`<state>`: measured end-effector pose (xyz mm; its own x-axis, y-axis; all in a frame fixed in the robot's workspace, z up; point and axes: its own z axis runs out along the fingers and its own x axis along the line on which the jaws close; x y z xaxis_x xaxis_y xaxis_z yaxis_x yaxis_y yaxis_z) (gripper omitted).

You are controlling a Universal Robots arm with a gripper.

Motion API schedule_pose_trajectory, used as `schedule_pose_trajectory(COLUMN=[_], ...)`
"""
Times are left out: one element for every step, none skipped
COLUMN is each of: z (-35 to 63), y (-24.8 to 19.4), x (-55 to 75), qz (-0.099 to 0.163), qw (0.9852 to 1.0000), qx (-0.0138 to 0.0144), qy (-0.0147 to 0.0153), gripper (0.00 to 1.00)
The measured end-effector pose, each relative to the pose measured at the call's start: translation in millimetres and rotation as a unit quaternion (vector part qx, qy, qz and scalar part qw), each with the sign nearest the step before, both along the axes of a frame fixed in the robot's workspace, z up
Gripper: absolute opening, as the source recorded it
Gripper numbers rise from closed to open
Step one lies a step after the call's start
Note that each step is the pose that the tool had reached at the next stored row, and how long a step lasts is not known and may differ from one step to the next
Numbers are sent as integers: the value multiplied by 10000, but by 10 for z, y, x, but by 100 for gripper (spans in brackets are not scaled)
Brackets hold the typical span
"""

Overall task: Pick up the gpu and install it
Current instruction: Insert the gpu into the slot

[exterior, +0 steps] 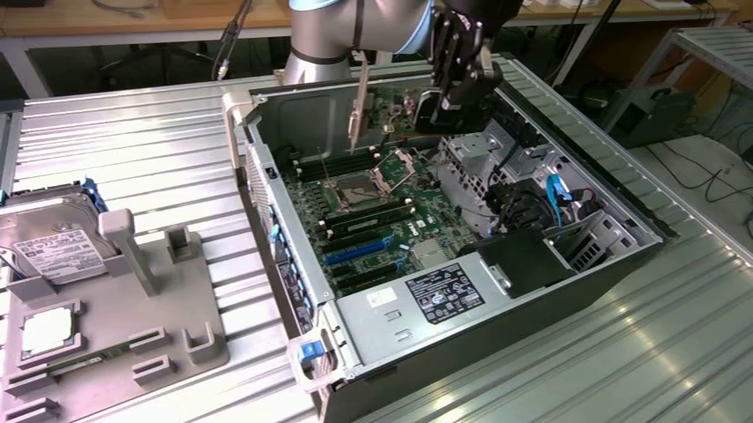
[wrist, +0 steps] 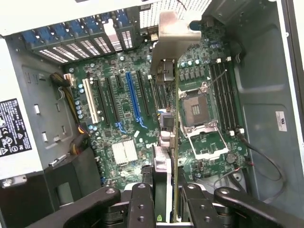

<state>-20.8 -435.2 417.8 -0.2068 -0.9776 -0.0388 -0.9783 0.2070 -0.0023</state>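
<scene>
The gpu hangs edge-down over the far end of the open computer case, above the motherboard. Its silver end bracket points toward the exterior view's left. My gripper is shut on the card's other end. In the wrist view the gpu shows edge-on between my fingers, with the bracket at its far end. My gripper holds it above the board, beside the open processor socket. The card touches no slot.
A long blue expansion slot and black ones lie on the board, with memory slots past the socket. The power supply fills the case's near end. A hard drive and a grey fixture stand on the exterior view's left.
</scene>
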Motion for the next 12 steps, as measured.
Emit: schedule_pose_trajectory(z=[-8, -16, -18, -26, -28, -39, -47, -50, -56, -60, -64, -69], y=[0, 0, 0, 0, -1, 1, 1, 1, 1, 1, 0, 0], x=[0, 0, 0, 0, 0, 0, 0, 0, 3, 7, 6, 6], qz=[34, 61, 64, 67, 80, 112, 151, 193, 249, 296, 330, 370], qw=[10000, 10000, 10000, 10000, 10000, 9999, 9999, 9998, 9997, 9996, 9995, 9993], qx=[9, 11, 10, 14, 13, 14, 14, 15, 15, 16, 31, 44], qy=[0, 0, 0, -2, -1, -2, -1, -2, -2, -1, -2, -2], gripper=[28, 28, 28, 28, 28, 28, 28, 28, 28, 28, 28, 28])
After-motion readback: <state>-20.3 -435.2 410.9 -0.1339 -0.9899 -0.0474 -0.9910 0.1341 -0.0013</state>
